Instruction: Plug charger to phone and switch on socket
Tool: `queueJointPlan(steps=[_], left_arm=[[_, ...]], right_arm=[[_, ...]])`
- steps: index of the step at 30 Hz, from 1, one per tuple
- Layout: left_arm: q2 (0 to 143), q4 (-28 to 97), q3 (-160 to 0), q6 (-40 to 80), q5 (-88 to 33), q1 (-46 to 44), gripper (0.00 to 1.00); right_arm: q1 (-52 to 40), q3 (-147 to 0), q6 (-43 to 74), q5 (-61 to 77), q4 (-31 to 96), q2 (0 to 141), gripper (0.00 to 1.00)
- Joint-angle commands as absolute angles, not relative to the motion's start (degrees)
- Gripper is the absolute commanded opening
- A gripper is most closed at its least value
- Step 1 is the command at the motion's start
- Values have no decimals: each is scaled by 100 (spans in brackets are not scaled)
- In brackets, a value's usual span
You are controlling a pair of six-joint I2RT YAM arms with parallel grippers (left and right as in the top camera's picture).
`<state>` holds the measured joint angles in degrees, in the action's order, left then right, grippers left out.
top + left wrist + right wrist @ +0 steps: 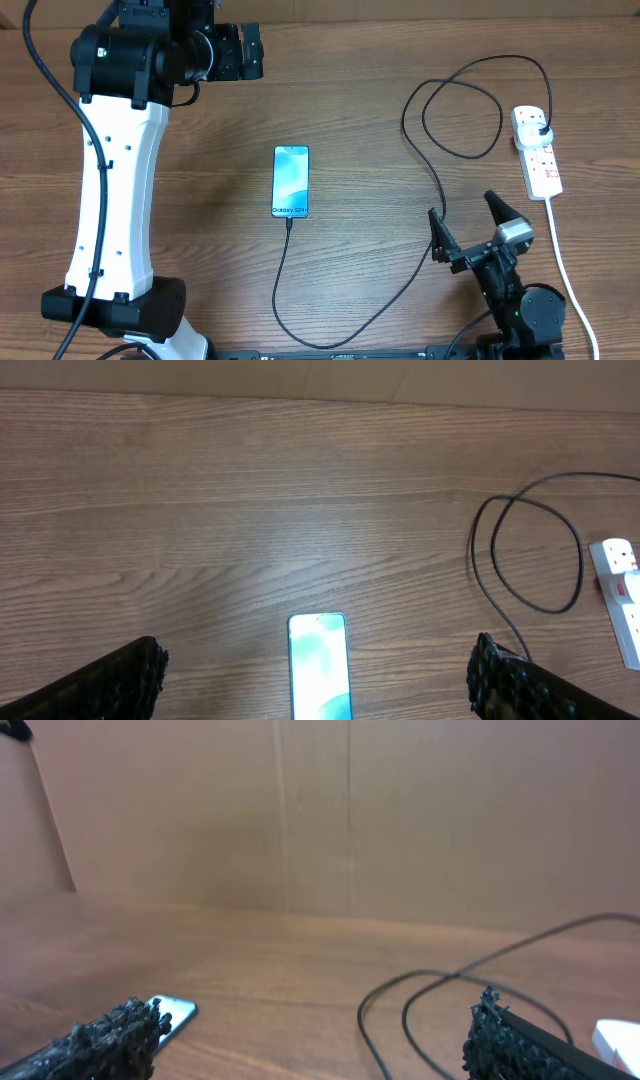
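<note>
The phone (291,181) lies flat mid-table, its screen lit blue-teal. The charger's thin black cable (440,190) meets the phone's near end at its connector tip (289,222). It curves along the front, loops, and ends in a white plug (541,128) seated in the white socket strip (540,165) at the right. My left gripper (250,50) is open and empty, high beyond the phone (320,670). My right gripper (468,225) is open and empty, right of the cable and near the strip's near end. The reddish switches are too small to read.
The strip's thick white cord (565,275) runs down the right side past my right arm. My white left arm (115,190) stands along the left side. A cardboard wall (350,820) closes off the far side. The cable loop (530,550) lies between the phone and the strip (620,595).
</note>
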<state>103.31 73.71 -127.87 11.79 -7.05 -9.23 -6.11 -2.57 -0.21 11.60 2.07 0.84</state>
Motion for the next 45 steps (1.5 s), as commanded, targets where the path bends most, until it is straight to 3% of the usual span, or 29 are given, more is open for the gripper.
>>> queueJointPlan(steps=[1, 34, 45], left_arm=[[10377, 7349, -12803, 1138, -729, -904, 100], [10178, 7345, -12713, 1138, -727, -908, 100], [7231, 7349, -9323, 1138, -727, -895, 100]], right_arm=[[-644, -40, -27, 1273, 301, 14, 100], [-637, -45, 167, 1439, 333, 16, 100], [-637, -45, 167, 1439, 333, 16, 100]])
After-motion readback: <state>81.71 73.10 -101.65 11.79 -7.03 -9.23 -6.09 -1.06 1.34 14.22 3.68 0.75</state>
